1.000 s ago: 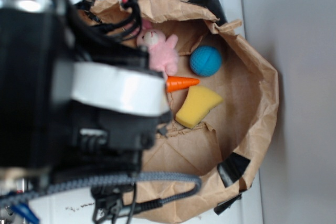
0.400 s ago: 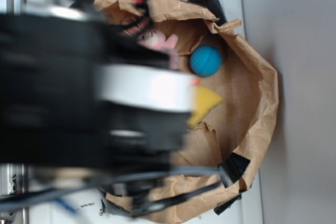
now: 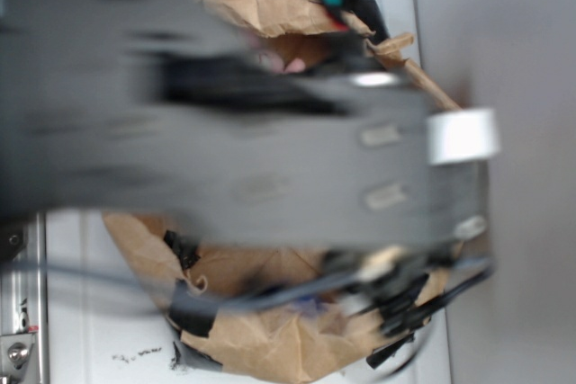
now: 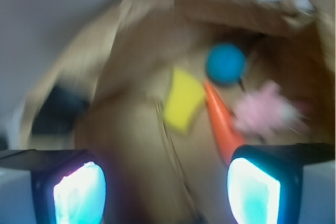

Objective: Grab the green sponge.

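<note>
White counter under a crumpled brown paper bag whose rolled rim walls everything in, so any approach has to come from above the opening. Exterior view: the blurred arm fills centre frame and hides the bag's contents; only a sliver of something pink shows at upper centre. Wrist view, also blurred, looks down into the bag. Green sponge, yellowish in colour, lies flat on the bag floor at centre frame, long side tilted slightly. Orange toy carrot sits just right of it, seemingly touching at the sponge's upper right corner; blue ball above right, close; pink plush toy further right. Hand is released: its two fingertips sit far apart at lower left and lower right of the frame, nothing between them. Sponge lies above the gap and slightly right of its midline, apart from both fingers, no contact. Judgement: approach phase, hand poised wide to straddle the sponge; carrot's nearness is the crowding risk.
</note>
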Controlling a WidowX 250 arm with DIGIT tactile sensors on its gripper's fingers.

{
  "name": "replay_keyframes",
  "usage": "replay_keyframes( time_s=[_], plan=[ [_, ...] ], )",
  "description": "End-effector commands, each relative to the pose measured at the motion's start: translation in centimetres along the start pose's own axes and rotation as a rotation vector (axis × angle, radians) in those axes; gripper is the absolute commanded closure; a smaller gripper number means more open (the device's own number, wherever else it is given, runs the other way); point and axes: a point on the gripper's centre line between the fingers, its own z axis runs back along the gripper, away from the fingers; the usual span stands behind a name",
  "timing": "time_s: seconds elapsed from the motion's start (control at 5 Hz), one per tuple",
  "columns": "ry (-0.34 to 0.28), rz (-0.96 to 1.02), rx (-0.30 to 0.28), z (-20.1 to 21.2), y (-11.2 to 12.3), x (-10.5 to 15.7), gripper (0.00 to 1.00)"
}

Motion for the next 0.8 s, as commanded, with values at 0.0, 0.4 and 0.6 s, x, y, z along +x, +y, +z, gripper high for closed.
replay_keyframes(
  time_s=[0.0, 0.4, 0.6],
  plan=[
    [-0.164, 0.212, -0.011, -3.0, 0.3, 5.1, 0.0],
    [-0.156, 0.112, -0.059, -1.0, 0.1, 3.7, 0.0],
    [-0.156, 0.112, -0.059, -1.0, 0.1, 3.7, 0.0]
  ],
)
